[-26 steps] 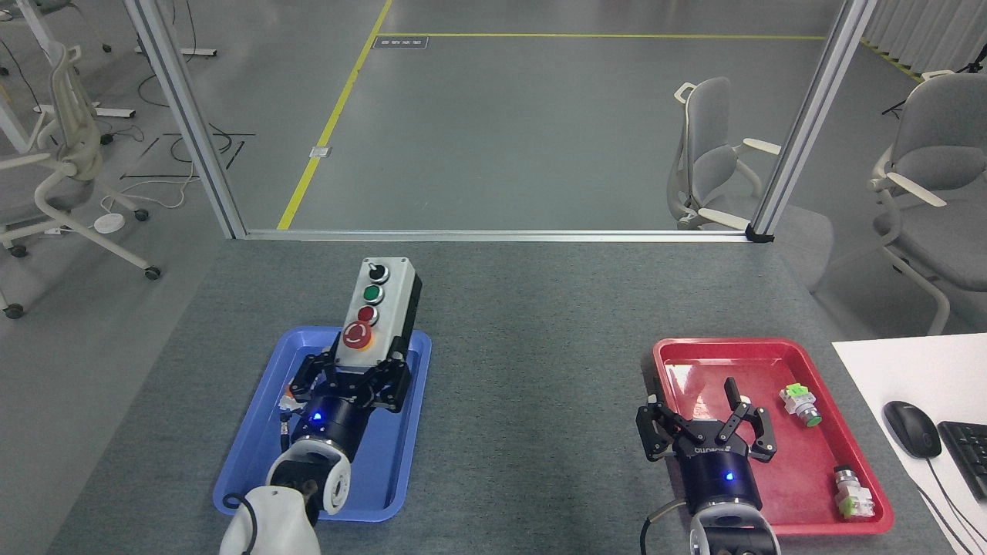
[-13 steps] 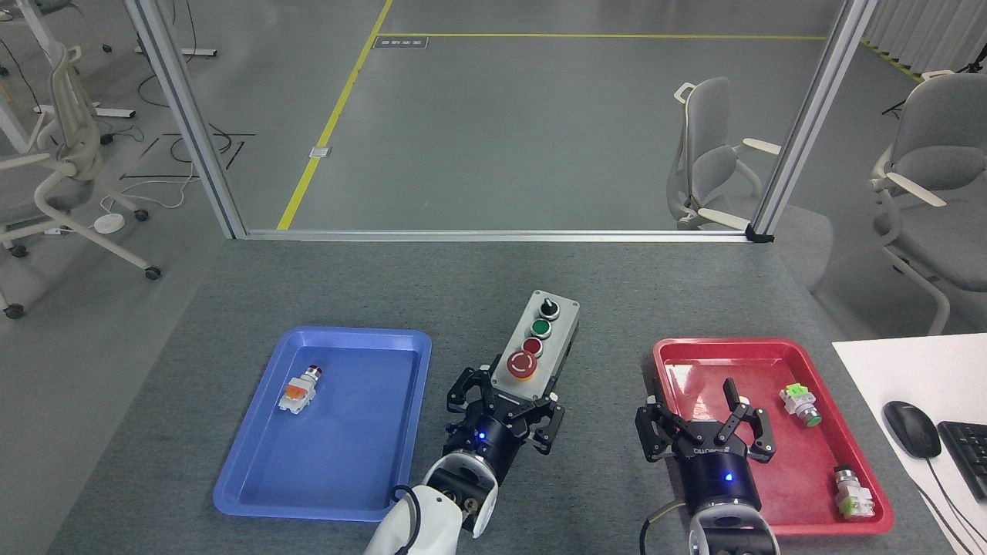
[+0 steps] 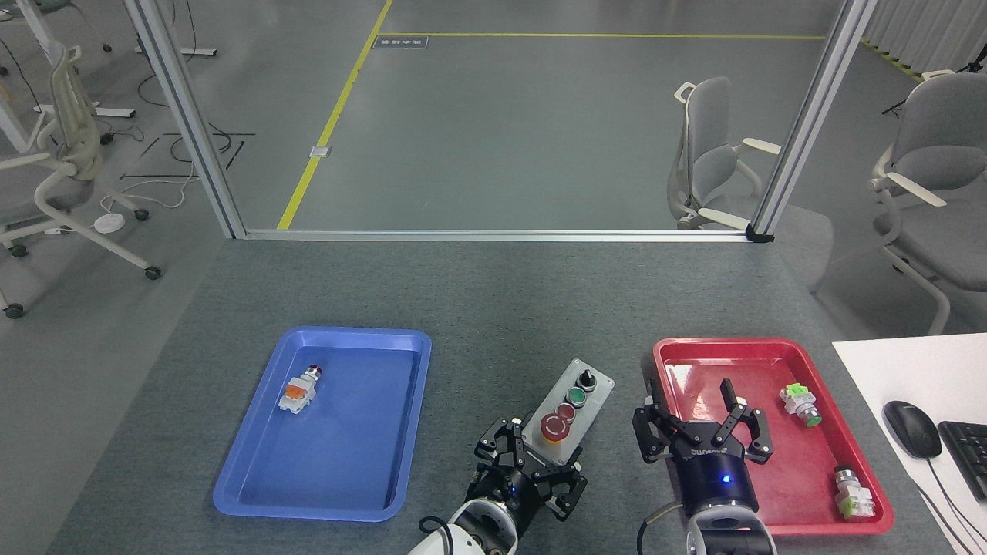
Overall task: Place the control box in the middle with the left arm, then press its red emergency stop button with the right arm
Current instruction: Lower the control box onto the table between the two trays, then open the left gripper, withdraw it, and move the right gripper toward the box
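Carried down-frame since the earlier views, the control box now lies between blue tray and red tray, left gripper clamped on its near end. Long axis runs toward upper right; red emergency stop button sits just left of the splayed, empty right gripper.

Keyboard cut by right edge; left arm mostly cropped below

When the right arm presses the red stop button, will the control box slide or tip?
Probably neither. The control box looks rigid, long and low, so tipping seems unlikely. The red emergency stop button sits at its near end, where the left gripper grips it. The speckled tabletop looks matte, so sliding seems unlikely.
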`<state>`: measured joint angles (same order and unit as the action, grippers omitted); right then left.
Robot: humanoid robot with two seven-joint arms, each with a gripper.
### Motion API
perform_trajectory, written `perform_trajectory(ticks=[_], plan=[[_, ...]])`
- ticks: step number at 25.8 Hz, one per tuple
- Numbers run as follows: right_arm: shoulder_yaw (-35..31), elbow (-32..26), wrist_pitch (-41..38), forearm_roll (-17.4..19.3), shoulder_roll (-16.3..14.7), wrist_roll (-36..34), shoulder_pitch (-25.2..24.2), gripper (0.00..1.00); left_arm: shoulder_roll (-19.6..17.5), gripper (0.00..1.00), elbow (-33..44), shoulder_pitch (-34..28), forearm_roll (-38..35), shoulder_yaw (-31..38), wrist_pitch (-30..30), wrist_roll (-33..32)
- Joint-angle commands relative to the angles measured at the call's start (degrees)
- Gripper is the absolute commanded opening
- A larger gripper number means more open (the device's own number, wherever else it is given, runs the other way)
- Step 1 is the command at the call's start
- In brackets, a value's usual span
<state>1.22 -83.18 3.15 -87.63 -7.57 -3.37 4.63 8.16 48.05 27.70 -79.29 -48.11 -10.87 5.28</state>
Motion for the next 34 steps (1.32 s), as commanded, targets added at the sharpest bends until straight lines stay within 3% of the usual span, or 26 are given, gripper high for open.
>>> perform_trajectory(ticks=[1,7,14,17,22,26,30,34], plan=[[0.1,0.0,0.0,0.0,0.0,0.0,-0.1,0.98,0.0,0.0,-0.2,0.0,0.0,-0.3,0.4,0.0],[1.2,0.2,-0.1,-0.2,0.1,0.0,0.0,0.97,0.0,0.01,-1.1,0.1,0.1,-0.5,0.5,-1.8],[1.6,0.2,-0.2,-0.2,0.3,0.0,0.0,0.89,0.0,0.33,-1.1,0.1,0.1,-0.6,0.3,-3.5],[1.9,0.2,-0.2,-0.2,0.4,0.0,0.0,0.88,-0.1,0.51,-0.8,0.0,0.1,-0.6,-0.1,-3.5],[1.9,0.1,-0.2,-0.3,0.6,0.0,0.0,0.86,-0.2,0.94,-0.3,0.0,0.0,-0.1,-0.3,-3.4],[1.9,0.3,-0.2,-0.3,0.6,0.0,0.0,0.86,-0.8,0.98,3.1,-0.8,0.0,0.2,0.1,-3.4],[1.9,0.4,-0.2,-0.2,0.6,0.0,0.0,0.81,-8.3,0.98,12.1,-4.6,0.2,1.0,0.6,-3.4],[2.0,0.4,-1.2,-0.2,0.5,0.1,0.0,0.53,-17.0,0.99,24.6,-11.7,0.4,2.8,0.8,-3.4]])
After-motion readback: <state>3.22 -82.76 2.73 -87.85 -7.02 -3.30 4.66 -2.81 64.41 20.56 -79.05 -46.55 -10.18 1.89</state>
